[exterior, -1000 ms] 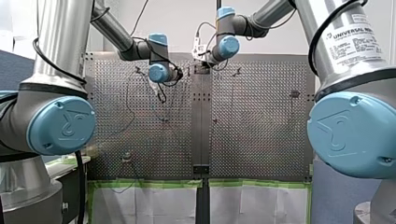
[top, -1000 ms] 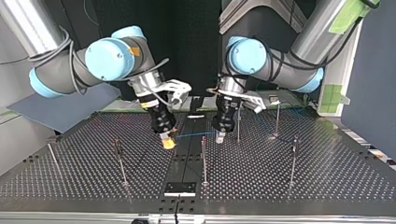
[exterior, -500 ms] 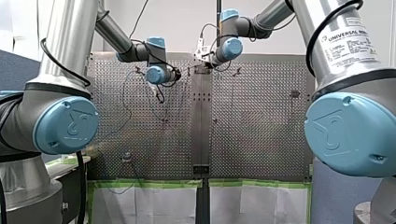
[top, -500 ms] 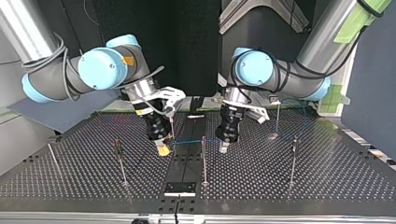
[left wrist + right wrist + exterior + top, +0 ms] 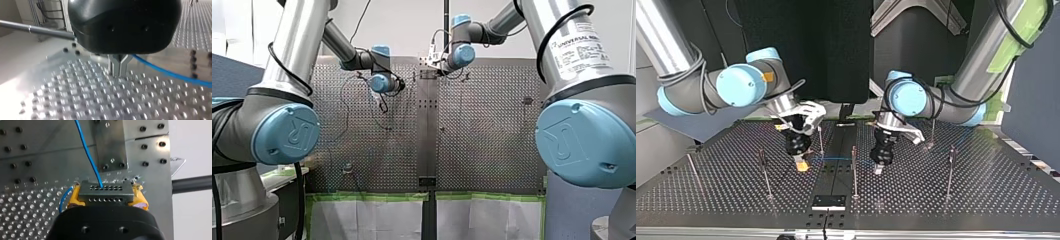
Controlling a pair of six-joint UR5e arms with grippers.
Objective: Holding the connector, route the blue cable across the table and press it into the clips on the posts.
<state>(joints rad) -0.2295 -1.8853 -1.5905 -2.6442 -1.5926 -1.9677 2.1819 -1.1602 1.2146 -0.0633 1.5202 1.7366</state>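
Where my right claw (image 5: 107,196) closes, the connector (image 5: 106,192) sits clamped.

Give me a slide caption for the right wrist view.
Right gripper holds the connector, blue cable leading ahead over the table.

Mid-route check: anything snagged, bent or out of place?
Nothing stands out. The blue cable runs straight between my left gripper and the connector, held square between the yellow pads of my right gripper; the posts look unbent.

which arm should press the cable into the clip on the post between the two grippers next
Probably left: my left gripper pinches the cable close beside that post; my right gripper, holding the connector, is farther off.
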